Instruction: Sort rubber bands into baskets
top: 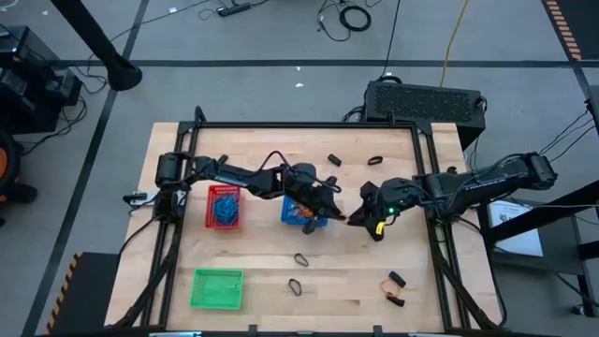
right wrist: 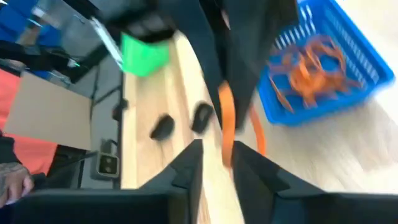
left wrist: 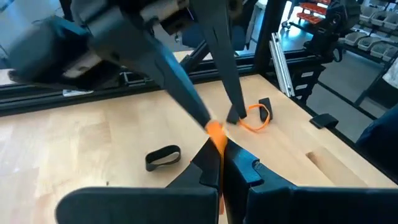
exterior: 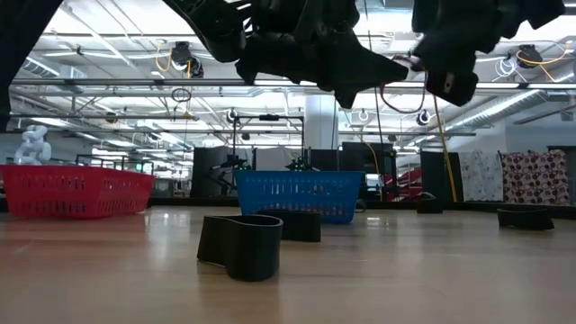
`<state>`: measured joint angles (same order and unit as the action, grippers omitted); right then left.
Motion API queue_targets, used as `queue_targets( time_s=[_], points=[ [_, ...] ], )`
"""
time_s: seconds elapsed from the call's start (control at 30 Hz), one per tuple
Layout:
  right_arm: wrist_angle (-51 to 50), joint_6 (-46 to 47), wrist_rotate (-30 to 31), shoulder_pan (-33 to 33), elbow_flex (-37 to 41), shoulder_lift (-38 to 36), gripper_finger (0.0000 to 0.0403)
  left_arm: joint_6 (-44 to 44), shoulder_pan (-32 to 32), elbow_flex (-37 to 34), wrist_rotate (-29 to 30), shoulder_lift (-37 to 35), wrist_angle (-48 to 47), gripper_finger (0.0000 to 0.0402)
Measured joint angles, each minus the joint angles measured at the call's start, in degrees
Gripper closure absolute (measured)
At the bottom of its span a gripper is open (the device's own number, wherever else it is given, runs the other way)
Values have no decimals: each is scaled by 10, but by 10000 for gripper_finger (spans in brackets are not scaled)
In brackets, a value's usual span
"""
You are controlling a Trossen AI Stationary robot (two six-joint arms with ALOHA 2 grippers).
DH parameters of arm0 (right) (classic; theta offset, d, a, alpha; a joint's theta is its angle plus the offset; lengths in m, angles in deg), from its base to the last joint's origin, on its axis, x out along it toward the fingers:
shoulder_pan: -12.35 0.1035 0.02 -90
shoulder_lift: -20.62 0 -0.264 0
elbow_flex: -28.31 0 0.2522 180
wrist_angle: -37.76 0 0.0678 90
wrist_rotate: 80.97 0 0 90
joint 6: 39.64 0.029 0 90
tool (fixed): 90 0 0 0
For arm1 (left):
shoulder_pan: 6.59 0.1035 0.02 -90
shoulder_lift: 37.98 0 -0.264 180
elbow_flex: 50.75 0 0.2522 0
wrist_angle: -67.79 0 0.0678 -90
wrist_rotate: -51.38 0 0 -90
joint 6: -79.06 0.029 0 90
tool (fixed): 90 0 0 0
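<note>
Gripping orange band [left wrist: 214, 132], left pincer [left wrist: 217, 155] clamped; right pincer [right wrist: 216, 163] apart, seemingly releasing; overhead hides this.

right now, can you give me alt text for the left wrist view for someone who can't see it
The left gripper is shut on an orange rubber band, meeting the right gripper's fingers above the wooden table. On the table lie a black band and another orange band.

Overhead, table-level and two close wrist views, all but the left wrist one sharing the blue basket [top: 301, 213] area.
</note>
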<state>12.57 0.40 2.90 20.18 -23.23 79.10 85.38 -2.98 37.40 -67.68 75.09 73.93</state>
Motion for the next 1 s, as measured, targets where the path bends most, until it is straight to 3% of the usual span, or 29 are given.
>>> queue_targets(
  time_s=[0.13, 0.23, 0.43, 0.8, 1.0],
  points=[
    [-76, 51, -13, 0, 0, 0, 288, 0, 9, 0, 15, 0, -31, 399],
    [-133, 91, -58, 6, 0, 0, 266, 0, 19, 0, 28, 0, -80, 400],
    [-185, 187, -85, 61, 0, 0, 247, 0, 34, 0, 76, 0, -213, 400],
    [-152, 491, 21, 279, 0, 29, 246, 1, 26, 0, 126, 0, -391, 400],
    [-65, 548, 43, 356, 0, 108, 246, 0, 16, 0, 133, 0, -435, 400]
  ],
)
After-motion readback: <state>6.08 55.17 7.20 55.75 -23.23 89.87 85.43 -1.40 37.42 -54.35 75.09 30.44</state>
